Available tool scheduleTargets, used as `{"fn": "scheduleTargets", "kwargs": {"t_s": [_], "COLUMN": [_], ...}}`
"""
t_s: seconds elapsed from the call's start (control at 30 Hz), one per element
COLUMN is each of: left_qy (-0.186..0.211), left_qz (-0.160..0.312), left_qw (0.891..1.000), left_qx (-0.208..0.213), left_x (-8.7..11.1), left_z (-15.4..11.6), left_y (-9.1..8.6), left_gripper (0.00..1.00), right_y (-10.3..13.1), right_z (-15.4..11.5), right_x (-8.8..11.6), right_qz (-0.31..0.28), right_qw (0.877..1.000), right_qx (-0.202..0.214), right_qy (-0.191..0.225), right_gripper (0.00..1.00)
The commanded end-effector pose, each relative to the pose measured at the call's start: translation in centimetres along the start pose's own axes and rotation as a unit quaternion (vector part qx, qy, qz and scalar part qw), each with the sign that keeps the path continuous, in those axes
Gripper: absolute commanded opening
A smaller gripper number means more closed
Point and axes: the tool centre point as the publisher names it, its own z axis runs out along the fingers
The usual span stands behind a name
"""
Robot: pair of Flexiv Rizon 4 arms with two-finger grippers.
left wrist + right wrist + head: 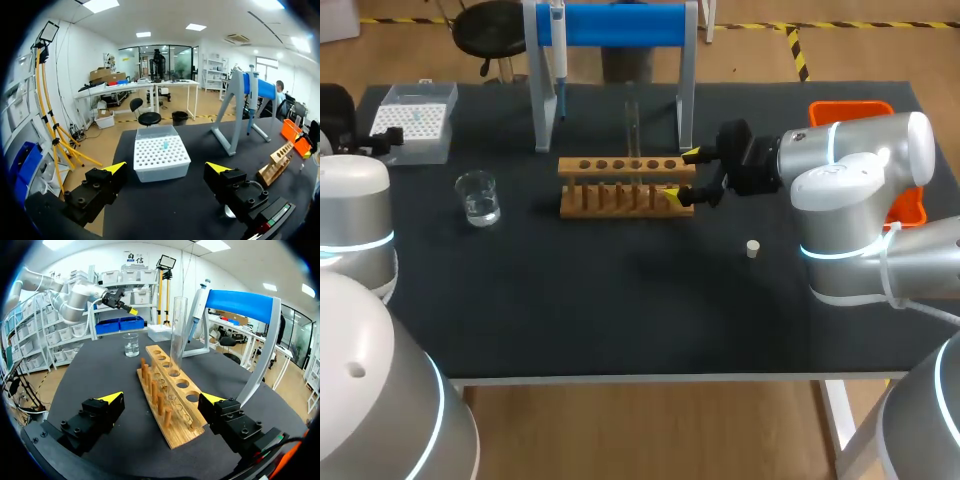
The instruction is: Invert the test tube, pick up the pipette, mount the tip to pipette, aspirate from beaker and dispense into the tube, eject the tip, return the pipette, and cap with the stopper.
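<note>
the main risk sits with the right claw (161, 397): its fingers stand wide apart with the near end of the wooden rack (172, 432) between them, touching neither side as far as i can tell, so a careless swing or pull-back could clip the rack and topple the test tube (177, 330), which stands upright in one of its holes. the stopper (753, 248) lies loose on the table (620, 310) close to that arm and could be brushed away. the right arm comes in low and level from the side, its claw pointing along the rack. the left claw (167, 167) is wide too and holds nothing, poised at the table's left end with the tip box (161, 159) just ahead. the beaker (478, 197) sits between box and rack, and the pipette (558, 60) hangs on its stand (620, 25).
</note>
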Motion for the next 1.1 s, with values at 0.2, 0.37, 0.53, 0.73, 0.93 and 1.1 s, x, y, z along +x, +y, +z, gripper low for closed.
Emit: {"fn": "scheduleTargets", "kwargs": {"t_s": [0.2,0.37,0.53,0.73,0.93,1.1], "left_qy": [-0.007,-0.008,-0.01,-0.017,-0.019,-0.015], "left_qz": [0.004,0.003,0.002,0.001,-0.002,0.0], "left_qw": [1.0,1.0,1.0,1.0,1.0,1.0], "left_qx": [0.008,0.007,0.009,0.009,0.009,0.006], "left_x": [-0.4,-0.8,-1.1,-1.6,-2.0,-1.9], "left_z": [3.1,4.5,5.8,7.2,8.4,9.2], "left_y": [-0.6,-1.0,-1.3,-1.3,-1.3,-1.4], "left_gripper": [1.0,1.0,1.0,1.0,1.0,1.0], "right_y": [-0.1,-0.1,-0.1,-0.1,-0.1,-0.1], "right_z": [0.0,0.0,0.0,0.0,0.0,0.0], "right_x": [0.1,0.1,0.1,0.1,0.1,0.1], "right_qz": [0.0,0.0,0.0,0.0,0.0,0.0], "right_qw": [1.0,1.0,1.0,1.0,1.0,1.0], "right_qx": [-0.001,-0.001,-0.001,-0.001,-0.001,-0.001], "right_qy": [-0.001,-0.001,-0.001,-0.001,-0.001,-0.001], "right_gripper": [1.0,1.0,1.0,1.0,1.0,1.0]}}
